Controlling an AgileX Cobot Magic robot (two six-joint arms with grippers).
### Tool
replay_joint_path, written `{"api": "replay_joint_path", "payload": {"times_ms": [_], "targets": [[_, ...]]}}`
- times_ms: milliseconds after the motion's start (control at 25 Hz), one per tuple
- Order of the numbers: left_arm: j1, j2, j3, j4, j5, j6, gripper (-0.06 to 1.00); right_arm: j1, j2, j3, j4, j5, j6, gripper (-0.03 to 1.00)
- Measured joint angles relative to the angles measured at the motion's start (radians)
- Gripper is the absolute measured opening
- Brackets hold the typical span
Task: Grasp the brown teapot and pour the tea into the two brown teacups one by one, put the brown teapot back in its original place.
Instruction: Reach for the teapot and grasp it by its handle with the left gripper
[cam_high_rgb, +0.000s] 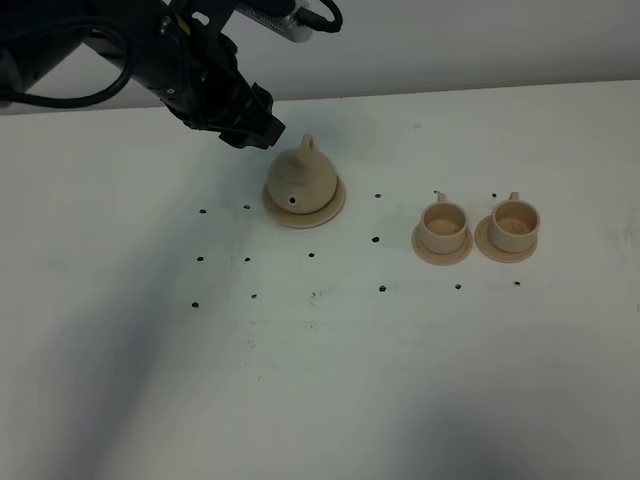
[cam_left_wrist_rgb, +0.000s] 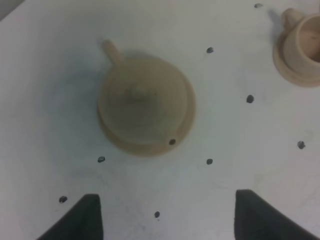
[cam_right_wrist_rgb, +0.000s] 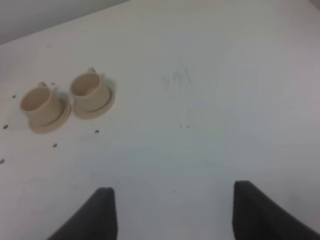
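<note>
Left claw (cam_left_wrist_rgb: 167, 200) wide apart near brown teapot (cam_left_wrist_rgb: 145, 105), spout hole frontward, stub handle rearward.

1. I counted one brown teapot (cam_high_rgb: 300, 178), with one knobbed lid (cam_left_wrist_rgb: 137, 92) on it.
2. There were two brown teacups: the teacup nearer the teapot (cam_high_rgb: 444, 222) and the teacup farther from it (cam_high_rgb: 515, 221), each with one small handle.
3. Saucers numbered three: one wider saucer (cam_high_rgb: 335, 205) under the teapot, and two smaller saucers, one under the nearer cup (cam_high_rgb: 432, 253) and one under the farther cup (cam_high_rgb: 497, 251).
4. One white counter (cam_high_rgb: 400, 380) carried them all.
5. I had two end effectors, my left end effector (cam_left_wrist_rgb: 167, 220) and my right end effector (cam_right_wrist_rgb: 170, 215), each showing two dark fingers.
6. Small dark dots (cam_high_rgb: 375, 240) on the counter numbered over a dozen; I could not fix the exact count.
</note>
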Motion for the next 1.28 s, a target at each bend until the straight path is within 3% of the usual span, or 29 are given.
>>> {"api": "replay_joint_path", "payload": {"times_ms": [520, 920, 1280], "targets": [[0.000, 0.180, -0.204, 0.029, 0.010, 0.000, 0.56, 0.000, 0.000, 0.000, 0.005, 0.000, 0.000, 0.49], [0.000, 0.220, -0.214, 0.027, -0.122, -0.022, 0.57, 0.000, 0.000, 0.000, 0.009, 0.000, 0.000, 0.49], [-0.002, 0.270, -0.217, 0.027, -0.177, -0.052, 0.57, 0.000, 0.000, 0.000, 0.016, 0.000, 0.000, 0.49]]}}
